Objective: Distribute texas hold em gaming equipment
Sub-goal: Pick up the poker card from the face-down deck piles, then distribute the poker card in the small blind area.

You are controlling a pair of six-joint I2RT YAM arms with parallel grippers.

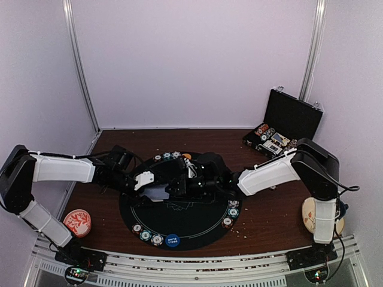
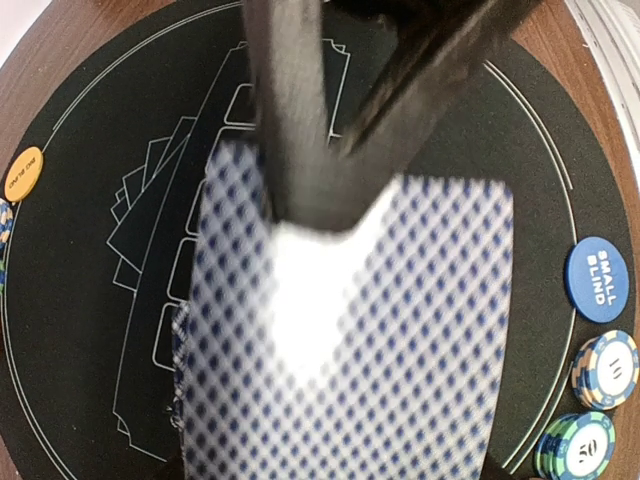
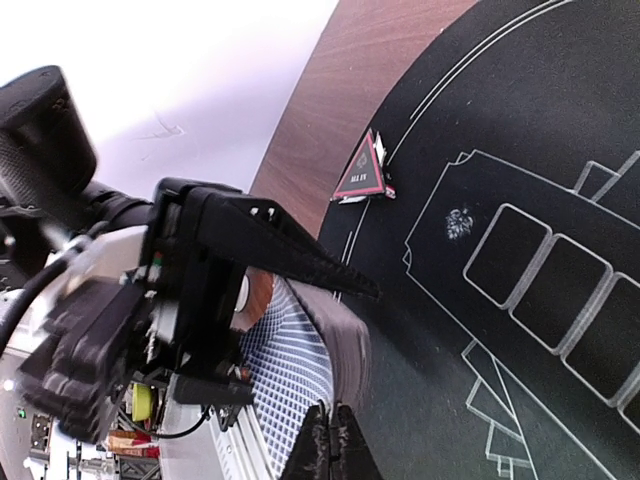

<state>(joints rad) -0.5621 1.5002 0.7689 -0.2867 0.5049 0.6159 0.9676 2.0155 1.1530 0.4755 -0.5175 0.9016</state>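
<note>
Blue-backed cards [image 2: 400,330] pinched in left gripper [image 2: 330,190], above mat [image 2: 90,330]

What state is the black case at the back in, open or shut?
Open: the case lid stands raised, and chips show inside it.

Top view: soft, even light comes off the white wall [image 1: 197,60], and shadows are faint on the table [image 1: 269,209]. Dark detail is lost against the black mat [image 1: 179,230] at centre.

Left wrist view: the playing cards [image 2: 350,330] sit too close and are blurred, with a white glare patch mid-frame. The poker chips [image 2: 605,370] at 4 o'clock are sharper.

Right wrist view: the white wall at 11 o'clock is blown out, and the right gripper [image 3: 330,445] at 6 o'clock is out of focus.
</note>
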